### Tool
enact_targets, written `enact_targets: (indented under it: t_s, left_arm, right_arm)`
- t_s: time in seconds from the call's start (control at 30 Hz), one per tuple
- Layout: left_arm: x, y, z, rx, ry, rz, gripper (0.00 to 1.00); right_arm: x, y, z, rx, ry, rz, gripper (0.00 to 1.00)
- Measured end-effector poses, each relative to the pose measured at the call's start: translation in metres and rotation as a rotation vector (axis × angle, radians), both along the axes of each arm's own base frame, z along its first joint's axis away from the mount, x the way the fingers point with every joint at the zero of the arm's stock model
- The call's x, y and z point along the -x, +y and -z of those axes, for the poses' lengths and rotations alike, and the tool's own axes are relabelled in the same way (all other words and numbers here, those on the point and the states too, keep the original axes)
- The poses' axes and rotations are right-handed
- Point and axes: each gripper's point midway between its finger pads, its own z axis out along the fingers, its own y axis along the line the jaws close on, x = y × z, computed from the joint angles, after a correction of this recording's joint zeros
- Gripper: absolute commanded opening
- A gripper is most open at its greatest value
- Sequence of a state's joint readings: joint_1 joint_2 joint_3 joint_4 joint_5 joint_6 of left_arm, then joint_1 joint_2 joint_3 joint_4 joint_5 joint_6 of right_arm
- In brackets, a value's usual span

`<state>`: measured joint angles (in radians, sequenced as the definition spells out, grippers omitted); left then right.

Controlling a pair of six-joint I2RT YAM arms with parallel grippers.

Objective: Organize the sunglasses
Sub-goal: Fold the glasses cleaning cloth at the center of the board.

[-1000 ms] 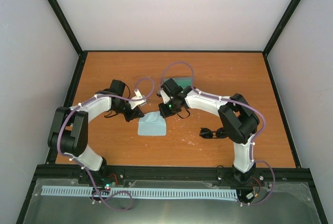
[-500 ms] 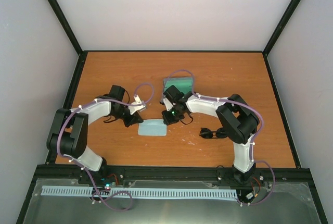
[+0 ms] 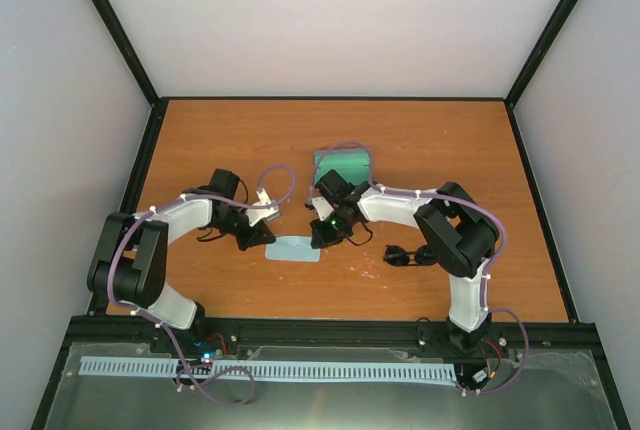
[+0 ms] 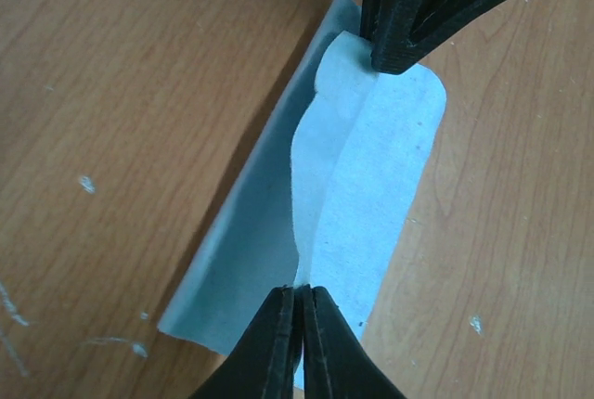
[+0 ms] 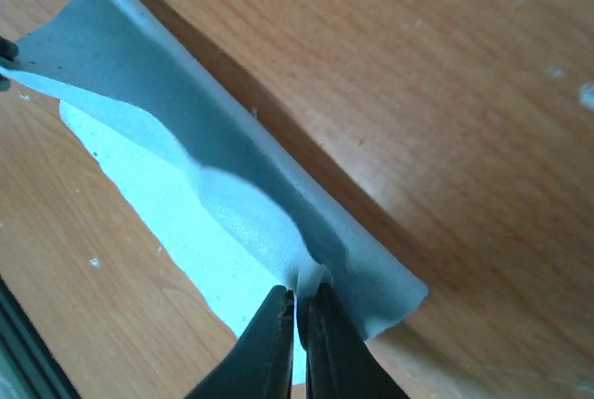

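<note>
Your left gripper [image 4: 299, 325] and right gripper [image 5: 299, 311] pinch the half-folded pale blue cloth [image 4: 371, 186]; the black round-lens sunglasses [image 3: 408, 255] are not yet packed.

- The sunglasses [image 3: 408, 255] are a small black pair with two round dark lenses set side by side in a thin black frame.
- They lie on the orange-brown desk [image 3: 450, 140], in its near right part, with the lenses in a row running left to right.
- Their right end is just beside the dark elbow of the right arm [image 3: 455, 240], which may hide part of it.
- They are too small to tell whether their arms are folded.
- They show only in the overhead view.
</note>
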<state>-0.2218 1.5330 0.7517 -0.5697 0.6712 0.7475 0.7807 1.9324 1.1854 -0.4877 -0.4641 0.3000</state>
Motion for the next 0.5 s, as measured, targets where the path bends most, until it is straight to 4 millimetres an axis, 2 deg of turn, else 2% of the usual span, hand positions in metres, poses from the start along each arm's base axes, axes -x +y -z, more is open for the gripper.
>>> enact_targets:
  t_s: [0.1, 0.27, 0.5]
  left_arm:
    - [0.007, 0.000, 0.003, 0.005, 0.018, 0.006, 0.08]
    - [0.017, 0.002, 0.005, 0.004, 0.024, 0.021, 0.10]
    - [0.029, 0.005, 0.011, -0.002, 0.031, 0.044, 0.15]
  right_arm:
    - [0.007, 0.001, 0.001, -0.016, 0.027, -0.012, 0.14]
    - [0.014, -0.004, -0.003, -0.024, 0.037, -0.022, 0.18]
    - [0.008, -0.017, -0.032, -0.058, -0.015, 0.014, 0.19]
